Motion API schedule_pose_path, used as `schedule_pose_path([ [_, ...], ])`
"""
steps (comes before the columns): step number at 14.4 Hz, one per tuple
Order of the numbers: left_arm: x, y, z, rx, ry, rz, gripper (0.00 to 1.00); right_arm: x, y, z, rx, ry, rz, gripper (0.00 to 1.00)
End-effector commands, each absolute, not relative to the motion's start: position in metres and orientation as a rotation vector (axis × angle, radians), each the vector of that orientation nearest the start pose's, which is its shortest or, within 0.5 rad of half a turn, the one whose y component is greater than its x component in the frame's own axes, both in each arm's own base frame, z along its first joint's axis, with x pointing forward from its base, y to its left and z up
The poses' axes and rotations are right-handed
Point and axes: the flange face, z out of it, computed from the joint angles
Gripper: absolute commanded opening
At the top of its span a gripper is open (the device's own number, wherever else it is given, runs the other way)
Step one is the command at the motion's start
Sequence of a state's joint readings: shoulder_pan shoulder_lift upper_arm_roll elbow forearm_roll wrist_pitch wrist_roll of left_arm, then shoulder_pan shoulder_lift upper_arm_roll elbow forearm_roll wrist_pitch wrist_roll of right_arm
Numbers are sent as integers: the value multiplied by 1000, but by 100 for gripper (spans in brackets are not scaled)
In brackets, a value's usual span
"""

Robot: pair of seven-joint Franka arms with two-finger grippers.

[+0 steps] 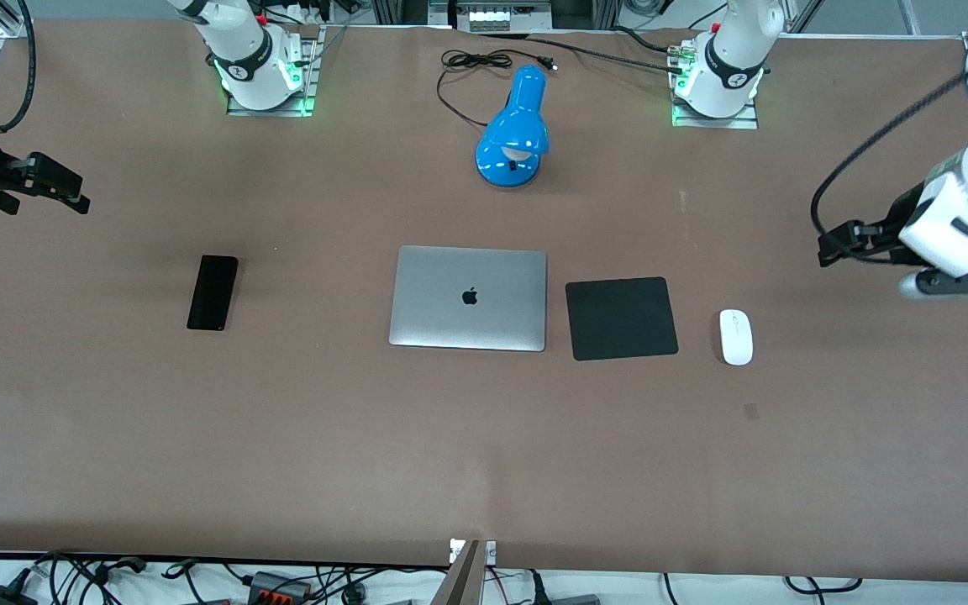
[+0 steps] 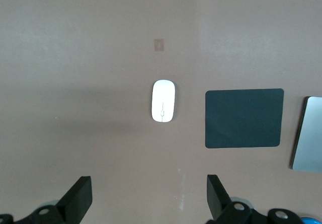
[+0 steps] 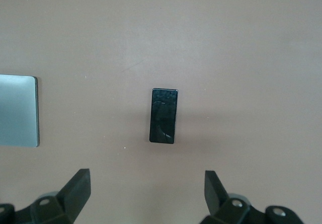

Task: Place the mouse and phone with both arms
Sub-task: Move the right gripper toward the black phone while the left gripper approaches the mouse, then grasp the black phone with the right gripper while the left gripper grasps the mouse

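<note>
On counter (image 1: 484,454): phone (image 1: 213,292), mouse (image 1: 736,337) lie well apart. Left tool (image 2: 149,201) released above mouse; right tool (image 3: 147,196) released above phone.

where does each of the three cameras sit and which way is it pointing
Front view: high across the table, facing the arm bases; it shows both arms, the phone, laptop, mouse pad, mouse and lamp.
Left wrist view: on the left arm's wrist, looking down past the open left gripper at the mouse; it shares mouse, mouse pad and laptop with the front view.
Right wrist view: on the right arm's wrist, looking down past the open right gripper at the phone; it shares phone and laptop.
</note>
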State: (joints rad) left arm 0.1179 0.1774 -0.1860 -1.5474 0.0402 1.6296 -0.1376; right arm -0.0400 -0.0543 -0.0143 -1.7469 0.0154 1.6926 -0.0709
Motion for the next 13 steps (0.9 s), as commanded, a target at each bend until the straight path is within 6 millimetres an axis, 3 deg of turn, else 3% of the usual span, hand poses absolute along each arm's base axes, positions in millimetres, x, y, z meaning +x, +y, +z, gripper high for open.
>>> schedule_pose_path([
  [1,632,-23,496,-3122,-73,207,100,546,-24,561,-3127,-53,61,100],
  [3,656,-23,451,-3132,-67,142,100,550,-24,533,-3132,-51,84,100],
  [7,683,-19,341,-3083,-2,192,100,551,-25,447,-3189,-96,110,100],
  [9,679,-29,299,-3090,36,229,100,560,-25,402,-3182,-92,187,100],
  [13,657,-39,240,-3118,73,110,100,573,-28,319,-3165,-88,303,100],
])
